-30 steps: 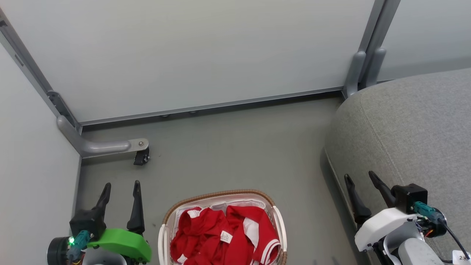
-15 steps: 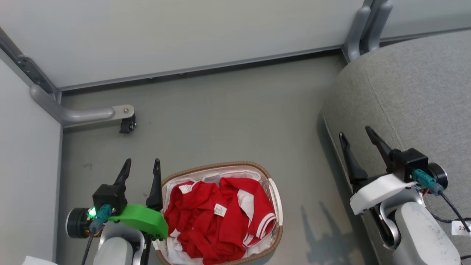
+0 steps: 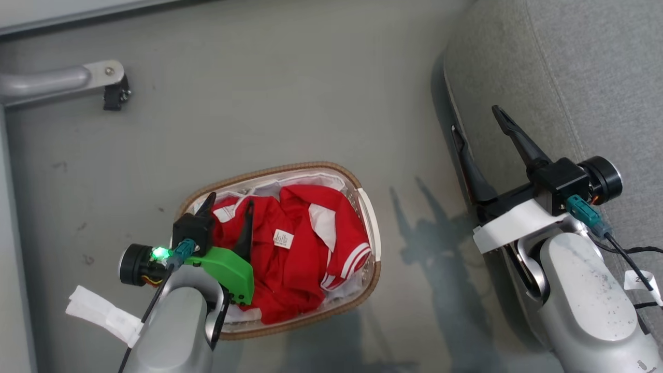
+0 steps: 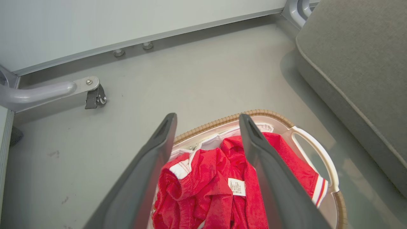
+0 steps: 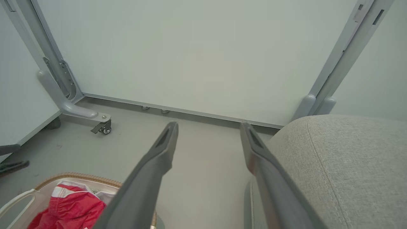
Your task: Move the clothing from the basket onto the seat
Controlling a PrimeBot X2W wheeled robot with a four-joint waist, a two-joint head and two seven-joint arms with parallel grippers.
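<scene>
The red sports clothing (image 3: 303, 248) lies heaped in the wicker-rimmed laundry basket (image 3: 290, 168) on the floor (image 3: 290, 93), with the grey sofa seat (image 3: 570, 62) off to its right. The left tool (image 3: 231, 200) hangs over the basket's left side, jaws spread wide and grasping nothing; the right tool (image 3: 475, 119) — likewise released and empty — sits at the seat's edge. A careless pinch could catch the white liner (image 3: 264, 185) with the fabric and drag the basket, or a trailing garment could slip off over the floor between.
</scene>
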